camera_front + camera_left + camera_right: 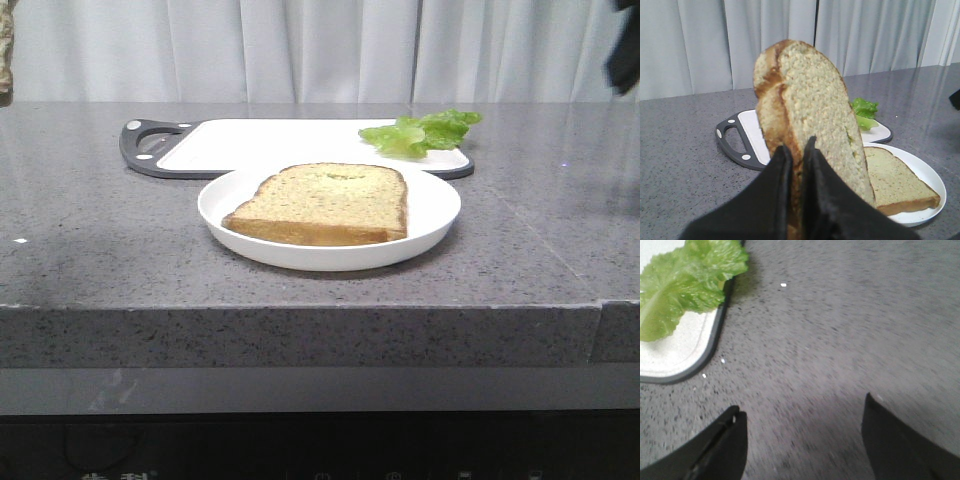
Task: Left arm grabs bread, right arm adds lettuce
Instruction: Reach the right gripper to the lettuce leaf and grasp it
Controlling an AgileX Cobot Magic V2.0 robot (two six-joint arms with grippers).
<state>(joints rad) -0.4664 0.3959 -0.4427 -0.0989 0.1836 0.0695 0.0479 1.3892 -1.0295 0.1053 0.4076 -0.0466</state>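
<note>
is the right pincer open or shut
Open: the right pincer shows its two fingers set wide apart over bare counter, holding nothing.

Soft, even light; the white plate (215, 205) casts a faint shadow. The grey counter (850, 330) looks motion-blurred, and the left gripper (796, 200) is unsharp.

Left hand (797, 165) clamped shut, right hand (802, 432) spread wide

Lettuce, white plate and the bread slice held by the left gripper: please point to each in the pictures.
lettuce (687, 287), right wrist view, on the middle of the leaf.
white plate (435, 205), front view, on its bare right rim.
held bread slice (812, 107), left wrist view, on its pale face.
</note>
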